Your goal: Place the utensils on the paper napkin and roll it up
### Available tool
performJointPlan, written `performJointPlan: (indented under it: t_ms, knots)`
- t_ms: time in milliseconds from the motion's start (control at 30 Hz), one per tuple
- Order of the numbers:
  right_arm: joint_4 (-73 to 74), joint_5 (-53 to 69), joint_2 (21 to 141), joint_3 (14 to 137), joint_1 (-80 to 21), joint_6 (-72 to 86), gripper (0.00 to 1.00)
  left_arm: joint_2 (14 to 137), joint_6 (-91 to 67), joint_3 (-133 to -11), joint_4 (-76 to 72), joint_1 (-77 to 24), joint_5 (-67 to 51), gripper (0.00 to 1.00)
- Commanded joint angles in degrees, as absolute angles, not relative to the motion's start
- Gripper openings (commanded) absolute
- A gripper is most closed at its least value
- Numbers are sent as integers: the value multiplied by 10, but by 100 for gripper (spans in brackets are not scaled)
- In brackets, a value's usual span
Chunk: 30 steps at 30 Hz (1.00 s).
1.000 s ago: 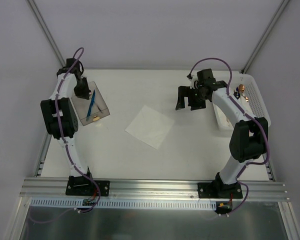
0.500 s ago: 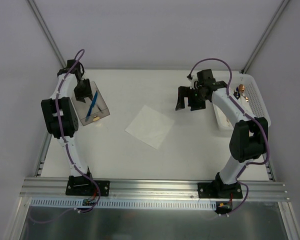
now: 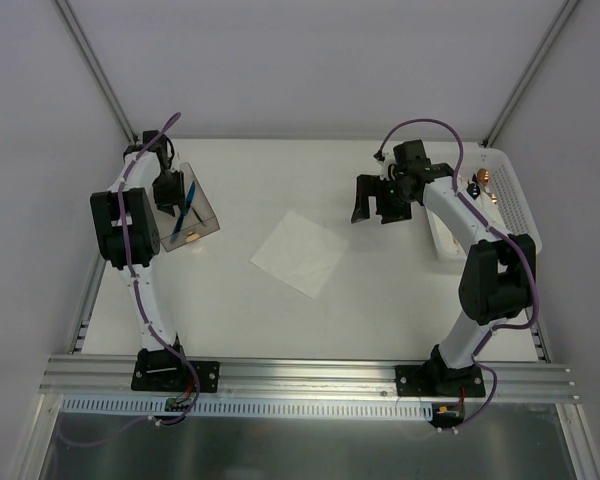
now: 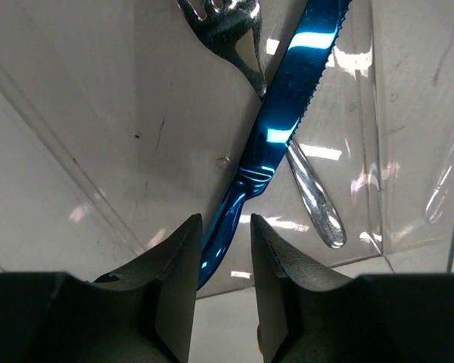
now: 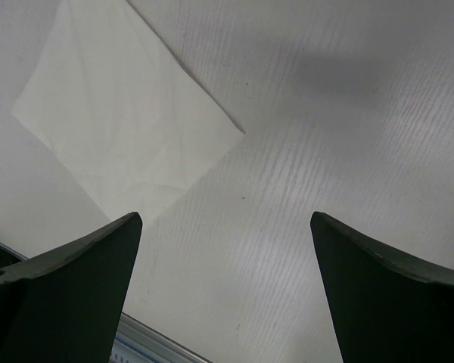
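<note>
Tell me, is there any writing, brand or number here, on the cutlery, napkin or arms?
None readable. The blue knife, silver fork, clear bin, napkin and basket show no lettering; the arms are too small in view to tell.

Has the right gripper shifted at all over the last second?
No. The right gripper sits at the same spot beside the white basket, jaws wide.

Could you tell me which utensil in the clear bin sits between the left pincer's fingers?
The glossy blue serrated knife; the silver fork lies crossed beneath it, its handle off to one side.
</note>
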State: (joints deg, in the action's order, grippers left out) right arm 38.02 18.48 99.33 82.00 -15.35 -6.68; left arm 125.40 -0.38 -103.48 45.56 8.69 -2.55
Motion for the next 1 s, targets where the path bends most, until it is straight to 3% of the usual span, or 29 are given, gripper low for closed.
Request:
performJointPlan:
  t_ms: [0,233,367,533,800,967]
  knots:
    - [384,185,985,825,-149,-66,99,1269,19,-1052,468,87,-20,32]
    - [384,185,993,831,-149,-66,99,1297,17,-1053,468,85,-21,33]
    - [384,185,996,832,-148,-66,99,1305,18,-1049,468,85,-14,23]
    - [383,187,1001,836,-148,-63,99,1302,12,-1050,468,85,-18,0]
    - [368,187,1015,840,-149,-59,98,1233,-21,-1051,468,83,-39,0]
    - [326,185,1018,830,-155,-47,90,1158,-45,-1055,469,83,-20,0]
